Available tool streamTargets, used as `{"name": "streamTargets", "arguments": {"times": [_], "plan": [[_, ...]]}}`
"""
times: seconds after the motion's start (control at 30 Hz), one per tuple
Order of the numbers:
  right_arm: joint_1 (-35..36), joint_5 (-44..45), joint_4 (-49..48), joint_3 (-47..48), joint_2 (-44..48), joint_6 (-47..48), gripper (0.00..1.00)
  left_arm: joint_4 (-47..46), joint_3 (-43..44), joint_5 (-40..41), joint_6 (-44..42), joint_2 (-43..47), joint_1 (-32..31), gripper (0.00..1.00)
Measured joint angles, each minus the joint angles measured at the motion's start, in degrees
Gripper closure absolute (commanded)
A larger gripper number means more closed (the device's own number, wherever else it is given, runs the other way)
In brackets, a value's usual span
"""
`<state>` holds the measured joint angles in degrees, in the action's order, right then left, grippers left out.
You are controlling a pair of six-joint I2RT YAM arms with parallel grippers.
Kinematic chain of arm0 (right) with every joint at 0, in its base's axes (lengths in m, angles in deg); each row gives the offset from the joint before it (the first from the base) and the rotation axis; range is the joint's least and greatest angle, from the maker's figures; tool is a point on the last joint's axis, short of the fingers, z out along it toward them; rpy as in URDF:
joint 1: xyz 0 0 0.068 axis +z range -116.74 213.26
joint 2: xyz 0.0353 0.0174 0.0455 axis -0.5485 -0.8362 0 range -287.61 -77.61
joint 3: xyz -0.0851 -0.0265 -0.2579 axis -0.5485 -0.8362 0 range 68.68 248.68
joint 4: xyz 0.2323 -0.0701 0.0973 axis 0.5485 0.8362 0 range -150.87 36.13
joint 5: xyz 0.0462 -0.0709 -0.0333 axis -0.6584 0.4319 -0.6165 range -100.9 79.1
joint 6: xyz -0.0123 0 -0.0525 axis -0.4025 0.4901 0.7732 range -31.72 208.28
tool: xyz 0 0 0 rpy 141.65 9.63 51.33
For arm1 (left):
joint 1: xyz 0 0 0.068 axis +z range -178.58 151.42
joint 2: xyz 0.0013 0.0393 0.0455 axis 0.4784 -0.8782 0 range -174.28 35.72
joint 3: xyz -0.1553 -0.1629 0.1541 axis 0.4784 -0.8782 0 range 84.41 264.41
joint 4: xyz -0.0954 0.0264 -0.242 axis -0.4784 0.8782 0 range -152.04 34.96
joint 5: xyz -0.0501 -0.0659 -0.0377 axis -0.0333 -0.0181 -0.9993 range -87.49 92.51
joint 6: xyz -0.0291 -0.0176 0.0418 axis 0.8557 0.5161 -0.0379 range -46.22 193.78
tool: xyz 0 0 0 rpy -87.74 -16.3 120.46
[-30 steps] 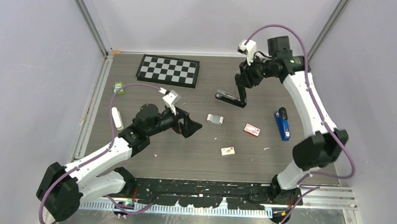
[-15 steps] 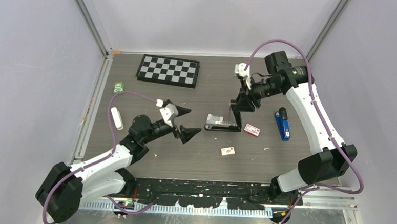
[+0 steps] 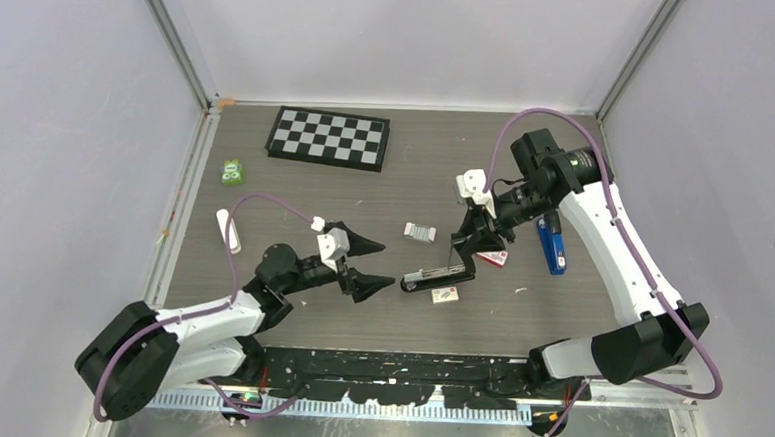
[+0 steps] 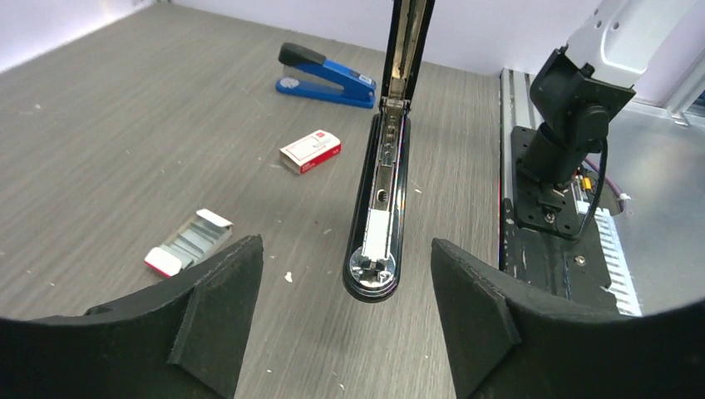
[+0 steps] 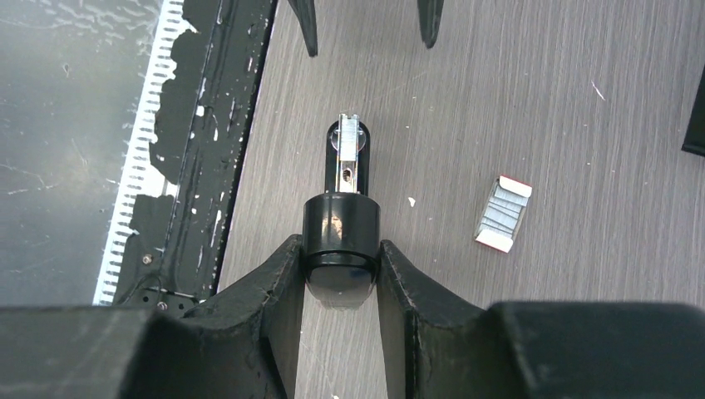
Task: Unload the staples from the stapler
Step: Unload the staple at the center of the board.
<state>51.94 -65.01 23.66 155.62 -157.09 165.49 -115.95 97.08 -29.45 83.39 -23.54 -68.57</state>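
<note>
Left wrist view: with the right claw (image 5: pixel 339 249) clamped on the raised arm of the open stapler (image 4: pixel 381 208), the spread left claw (image 4: pixel 342 245) should approach straight along its rail; a small open box of staples (image 4: pixel 189 243) lies beside it on the counter (image 4: pixel 125 125).

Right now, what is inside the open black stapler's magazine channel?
The black stapler lies open: its channel shows a pale silvery block near the front tip, bare metal behind. Whether that block is staples cannot be told; anything beneath it is covered.
</note>
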Motion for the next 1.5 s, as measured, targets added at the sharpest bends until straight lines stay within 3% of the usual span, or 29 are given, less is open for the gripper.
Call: {"name": "streamTargets", "arguments": {"times": [0.4,0.53,0.7,0.8,1.13,1.33,1.5], "plan": [[0.24,-1.16,-4.76,-0.04,-5.92,-7.45,0.99,-13.07,-1.14,1.44,10.78,-15.82,-0.15,0.33],[0.24,-1.95,-8.00,-0.04,-5.97,-13.38,0.99,-18.93,-1.11,1.40,13.68,-21.51,-0.15,0.23],[-0.46,-3.91,-15.06,-0.24,-6.19,-24.46,0.99,-21.51,-0.87,3.80,16.98,-23.32,-0.15,0.01],[-2.38,-6.71,-21.27,-1.92,-6.19,-33.48,0.99,-21.94,-1.97,8.26,18.23,-19.69,-0.09,0.00],[-6.10,-7.69,-59.34,-18.01,-3.78,-78.40,0.99,-14.45,-4.02,25.90,32.89,0.17,2.03,0.00],[-6.05,-6.64,-70.79,-18.47,-2.73,-93.20,0.99,-8.07,-6.93,35.34,42.29,10.62,2.03,0.00],[-5.64,-5.03,-74.01,-18.47,-2.73,-101.13,0.99,-2.62,-6.97,39.65,52.09,14.97,2.08,0.01]]}}
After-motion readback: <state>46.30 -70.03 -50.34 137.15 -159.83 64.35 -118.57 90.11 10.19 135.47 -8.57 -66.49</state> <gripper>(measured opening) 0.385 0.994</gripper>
